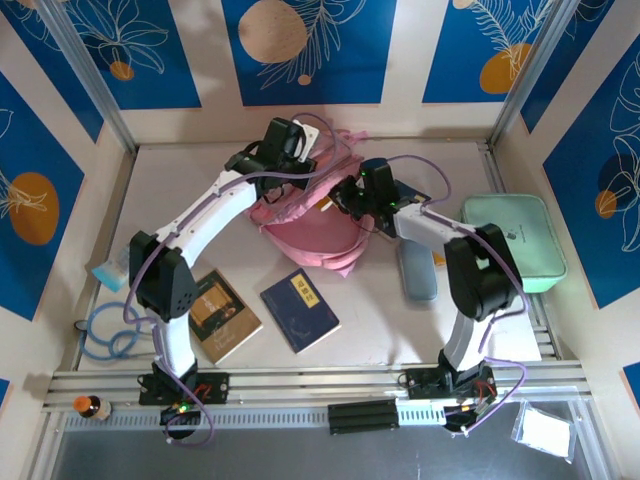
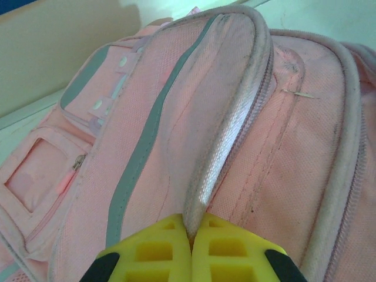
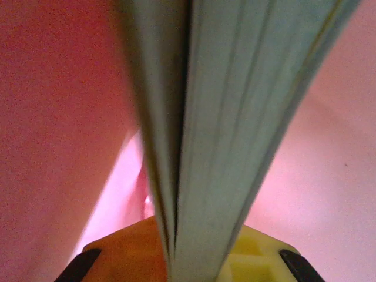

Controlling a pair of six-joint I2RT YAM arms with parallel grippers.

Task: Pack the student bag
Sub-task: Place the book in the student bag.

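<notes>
Left end effector [image 2: 191, 238], fingers together, pinches the raised grey-trimmed flap edge of the bag [image 2: 294, 147]; the flap rises from between the yellow fingertips. Right end effector [image 3: 194, 249] is clamped on a thin book [image 3: 235, 117] seen edge-on, its pages running upward, with pink bag fabric on both sides.

Top view, near to far: a small orange-capped bottle [image 1: 90, 407] and a clear packet [image 1: 545, 432] lie by the rail [image 1: 300, 385] that carries the arm bases. On the desk [image 1: 380, 330], a brown book [image 1: 222, 315] and a blue book [image 1: 300, 310] lie flat, near each other but not touching, with a coiled blue cable [image 1: 105, 335] to their left. A grey pouch [image 1: 417, 270] lies just beside the right arm. The bag lies mid-desk beyond the two books, with both arms reaching onto it, the left at its far-left side and the right at its right side. A mint-green case [image 1: 515, 240] lies at the desk's right edge, apart from the bag.
</notes>
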